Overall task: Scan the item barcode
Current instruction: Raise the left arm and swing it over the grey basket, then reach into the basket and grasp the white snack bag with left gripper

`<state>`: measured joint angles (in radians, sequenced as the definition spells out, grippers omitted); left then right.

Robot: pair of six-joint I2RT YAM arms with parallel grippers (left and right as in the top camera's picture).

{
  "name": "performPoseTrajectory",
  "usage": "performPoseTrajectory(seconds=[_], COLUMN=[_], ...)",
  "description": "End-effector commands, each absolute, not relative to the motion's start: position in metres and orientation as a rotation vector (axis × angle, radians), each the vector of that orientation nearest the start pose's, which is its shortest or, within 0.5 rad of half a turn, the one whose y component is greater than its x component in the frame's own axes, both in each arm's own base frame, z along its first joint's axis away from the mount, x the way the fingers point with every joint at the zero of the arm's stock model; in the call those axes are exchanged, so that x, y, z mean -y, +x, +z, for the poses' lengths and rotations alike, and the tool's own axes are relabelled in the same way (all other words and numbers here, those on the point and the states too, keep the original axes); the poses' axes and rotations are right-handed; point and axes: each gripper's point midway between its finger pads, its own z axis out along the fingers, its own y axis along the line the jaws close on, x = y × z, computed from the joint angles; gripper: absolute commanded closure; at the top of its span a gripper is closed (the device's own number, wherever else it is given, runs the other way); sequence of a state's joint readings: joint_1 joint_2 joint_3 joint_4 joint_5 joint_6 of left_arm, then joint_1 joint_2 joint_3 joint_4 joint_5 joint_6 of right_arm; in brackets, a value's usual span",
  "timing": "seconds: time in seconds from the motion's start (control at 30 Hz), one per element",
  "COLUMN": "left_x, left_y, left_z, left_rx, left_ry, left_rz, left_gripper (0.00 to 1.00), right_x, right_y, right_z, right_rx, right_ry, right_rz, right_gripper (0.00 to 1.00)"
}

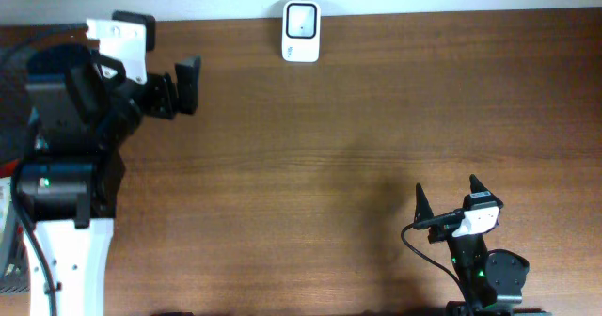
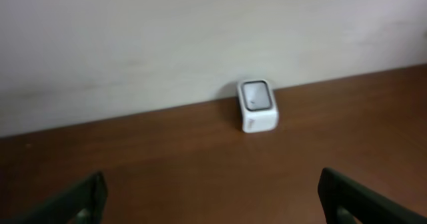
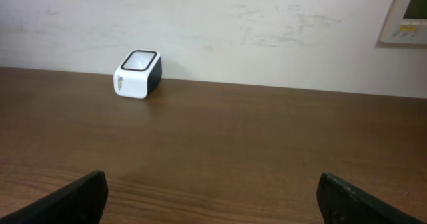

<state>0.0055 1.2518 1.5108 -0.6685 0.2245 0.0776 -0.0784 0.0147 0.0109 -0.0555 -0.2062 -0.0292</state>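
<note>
A small white scanner (image 1: 301,32) with a dark window on top stands at the table's back edge, by the wall. It also shows ahead in the left wrist view as the scanner (image 2: 257,105), and far left in the right wrist view as the scanner (image 3: 138,74). No barcode is in view. My left gripper (image 1: 167,51) is at the back left, open and empty; in its own view the gripper (image 2: 213,197) faces the scanner. My right gripper (image 1: 447,189) is near the front right, open and empty over bare wood (image 3: 213,194).
The brown wooden table (image 1: 329,147) ends at a pale wall behind the scanner. A wall control panel (image 3: 407,14) hangs at the upper right of the right wrist view. A basket of packaged goods stands at the table's left edge.
</note>
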Motion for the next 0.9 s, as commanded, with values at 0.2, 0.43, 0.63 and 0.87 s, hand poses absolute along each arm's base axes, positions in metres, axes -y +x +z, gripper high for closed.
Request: performPoseTrajectory(seconds=[0.2,0.43,0.63,0.87], left_x=[-0.047,-0.148,-0.204,-0.236], left_y=[0.378,0.346,0.314,0.309], left_z=[0.444,0.439,0.434,0.414], left_rx=[-1.966,-1.939,-1.913,-1.970], left_ry=[-0.096,-0.518,-0.695,-0.741], left_rz=[0.193,0.275,0.382,0.451], left_gripper=[0.01,0.01,0.01,0.00], right_x=[-0.016,-0.016,-0.016,-0.016], right_y=[0.245,0.245,0.245,0.245], right_z=[0.160,0.160,0.160,0.160], right_rx=[-1.628,-1.628,-1.628,-1.628], right_ry=[-0.113,-0.113,-0.113,-0.113], right_rz=[0.087,0.087,0.087,0.087], right_gripper=[0.01,0.01,0.01,0.01])
